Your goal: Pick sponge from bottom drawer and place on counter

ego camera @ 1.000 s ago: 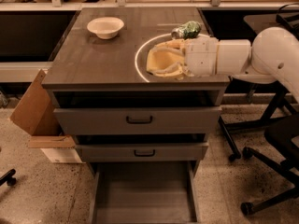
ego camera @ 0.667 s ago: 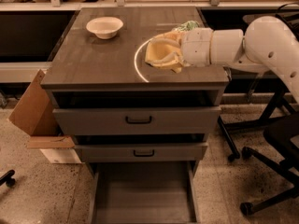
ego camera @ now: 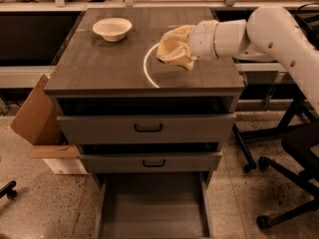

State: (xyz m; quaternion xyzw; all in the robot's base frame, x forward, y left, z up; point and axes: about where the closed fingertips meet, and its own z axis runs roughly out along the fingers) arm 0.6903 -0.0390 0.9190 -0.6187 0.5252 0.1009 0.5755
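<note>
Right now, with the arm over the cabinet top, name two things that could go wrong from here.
No sponge shows in the open bottom drawer or on the counter, so the gripper, which hangs above the counter, might reach down for nothing. A wide swing across the counter could knock the white bowl.

We see the counter point(ego camera: 99, 66), a dark grey-brown top with a wood-grain look. A white bowl point(ego camera: 112, 29) stands upright on its far left part. A thin white arc point(ego camera: 146, 68) is marked on the top around the middle, curving towards the near edge. The pale yellow padded gripper point(ego camera: 174, 51) is over the counter just right of the arc. It does not touch the top.
</note>
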